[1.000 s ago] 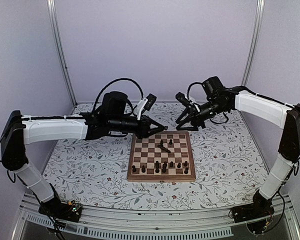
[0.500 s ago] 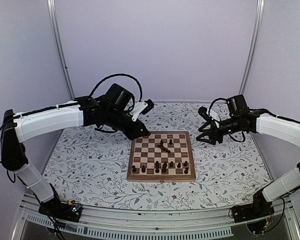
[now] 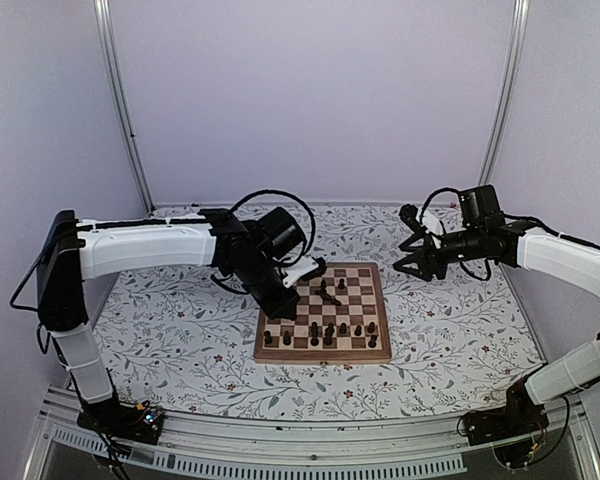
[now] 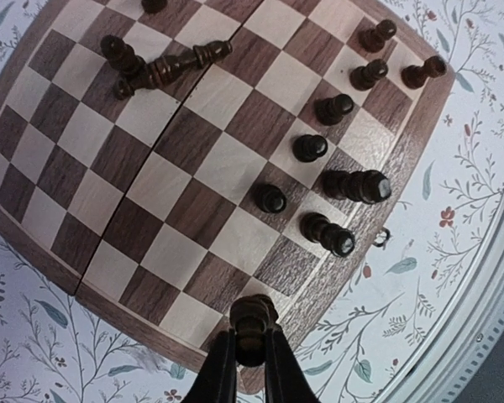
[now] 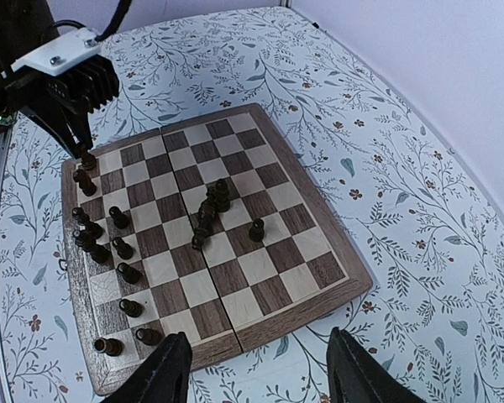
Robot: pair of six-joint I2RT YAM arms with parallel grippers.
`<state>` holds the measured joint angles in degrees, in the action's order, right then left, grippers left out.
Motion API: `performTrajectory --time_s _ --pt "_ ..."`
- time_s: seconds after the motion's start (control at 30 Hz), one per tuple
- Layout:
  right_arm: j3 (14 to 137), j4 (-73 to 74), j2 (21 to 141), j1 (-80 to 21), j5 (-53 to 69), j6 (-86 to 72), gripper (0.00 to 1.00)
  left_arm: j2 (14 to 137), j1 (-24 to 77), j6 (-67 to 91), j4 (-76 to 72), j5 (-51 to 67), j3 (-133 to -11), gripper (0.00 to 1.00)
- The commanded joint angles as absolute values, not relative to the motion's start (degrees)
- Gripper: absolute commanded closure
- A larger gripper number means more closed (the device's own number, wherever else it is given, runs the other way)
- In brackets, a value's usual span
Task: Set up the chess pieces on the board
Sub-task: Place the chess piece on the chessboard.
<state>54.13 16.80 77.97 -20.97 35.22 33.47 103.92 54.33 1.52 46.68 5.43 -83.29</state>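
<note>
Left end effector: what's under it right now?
The left end effector is shut on a dark chess piece, over the chessboard corner near its border. The spot directly below is covered by the piece and end effector; contact cannot be told.

The table has a white top printed all over with grey-green leafy sprigs and small red flowers. Along its near edge runs a pale metal rail with a slotted strip. Plain lilac walls close the table in on three sides: a back wall, a left wall and a right wall. A slim silver post rises at the table's far left corner, and a second post at its far right corner. The light is soft and even, casting only faint shadows.
</note>
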Motion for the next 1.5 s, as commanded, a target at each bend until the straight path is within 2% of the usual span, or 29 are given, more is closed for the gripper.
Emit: performTrajectory --time_s 0.0,0.97,1.37,1.47 --pt "53.27 16.57 76.91 -20.96 35.59 34.08 0.41 107.23 55.10 0.81 48.79 5.51 -85.69 0.90" --pt "53.44 17.84 78.96 -20.98 35.95 35.42 0.41 116.45 57.49 1.84 46.23 0.65 -89.09 0.86" --pt "53.43 18.02 79.10 -20.95 36.09 35.57 0.41 117.28 57.61 1.85 46.89 0.70 -89.82 0.79" --pt "53.44 18.11 79.19 -21.00 36.18 35.60 0.40 117.21 57.70 1.99 46.85 0.24 -89.82 0.71"
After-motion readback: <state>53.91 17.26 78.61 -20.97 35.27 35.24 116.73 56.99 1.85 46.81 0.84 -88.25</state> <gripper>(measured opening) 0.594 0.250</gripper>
